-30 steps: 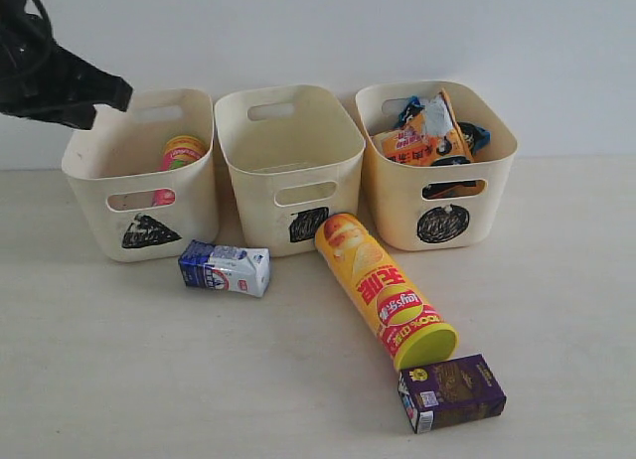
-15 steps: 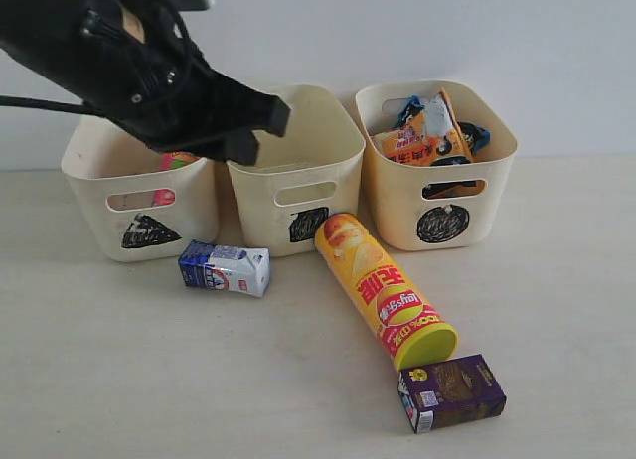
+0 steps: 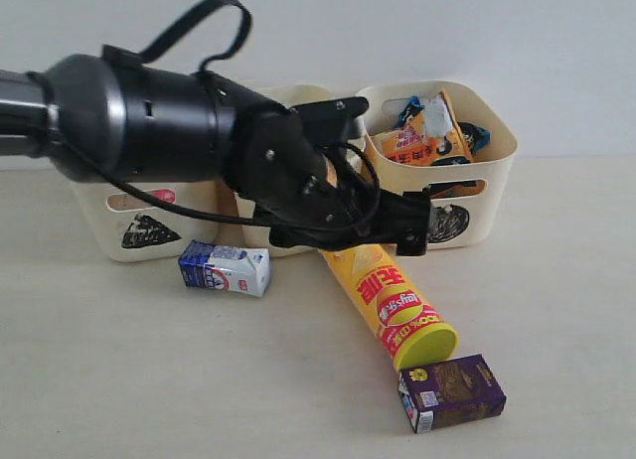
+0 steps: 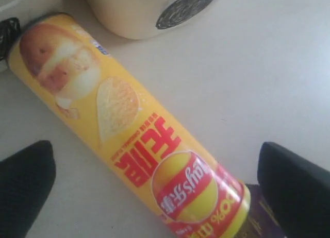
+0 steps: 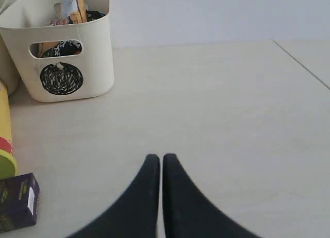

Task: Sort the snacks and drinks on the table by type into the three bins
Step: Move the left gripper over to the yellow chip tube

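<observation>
The left gripper (image 4: 153, 147) holds its jaws wide, one finger either side of the yellow chip tube (image 4: 129, 127), not touching it. The tube lies flat on the table (image 3: 119, 380), long axis slanting across the gap: base by the middle bin (image 3: 288, 89) toward the far edge, lid toward the near edge beside the purple carton (image 3: 452, 391). The right gripper (image 5: 161, 163), pinched shut and empty, is farther off.
</observation>
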Robot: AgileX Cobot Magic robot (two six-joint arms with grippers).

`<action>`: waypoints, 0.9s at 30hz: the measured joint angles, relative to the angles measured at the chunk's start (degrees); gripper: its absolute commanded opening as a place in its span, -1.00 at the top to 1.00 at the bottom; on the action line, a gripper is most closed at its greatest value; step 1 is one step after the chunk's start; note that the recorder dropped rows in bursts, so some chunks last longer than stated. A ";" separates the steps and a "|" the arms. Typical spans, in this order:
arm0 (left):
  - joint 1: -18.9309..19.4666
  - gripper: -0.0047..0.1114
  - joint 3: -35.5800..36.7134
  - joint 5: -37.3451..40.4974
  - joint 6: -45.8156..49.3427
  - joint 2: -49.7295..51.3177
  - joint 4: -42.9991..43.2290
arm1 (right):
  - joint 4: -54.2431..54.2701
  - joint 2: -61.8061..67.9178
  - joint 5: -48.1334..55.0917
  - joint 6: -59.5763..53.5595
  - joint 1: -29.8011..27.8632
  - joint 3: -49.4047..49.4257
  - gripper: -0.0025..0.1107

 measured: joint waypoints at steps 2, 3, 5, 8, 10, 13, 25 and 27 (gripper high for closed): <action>-0.94 -0.90 -2.25 0.75 -6.73 2.72 7.06 | 0.00 0.00 0.00 0.00 0.00 0.00 0.96; -1.28 -0.90 -3.20 1.43 -10.04 3.75 10.02 | 0.00 0.00 0.00 0.00 0.00 0.00 0.96; -2.02 -0.90 -5.50 3.51 -16.18 6.10 16.65 | 0.00 0.00 0.00 0.00 0.00 0.00 0.96; -2.39 -0.90 -9.09 5.06 -24.46 9.73 22.45 | 0.00 0.00 0.00 0.00 0.00 0.00 0.96; -2.39 -0.90 -10.38 5.06 -27.18 11.32 23.07 | 0.00 0.00 0.00 0.00 0.00 0.00 0.96; -2.39 -0.90 -11.47 5.11 -29.21 13.10 24.07 | 0.00 0.00 0.00 0.00 0.00 0.00 0.96; -2.39 -0.90 -12.09 4.99 -37.29 18.23 28.93 | 0.00 0.00 0.00 0.00 0.00 0.00 0.96; -2.39 -0.90 -12.09 4.89 -37.29 18.69 29.04 | 0.00 0.00 0.00 0.00 0.00 0.00 0.96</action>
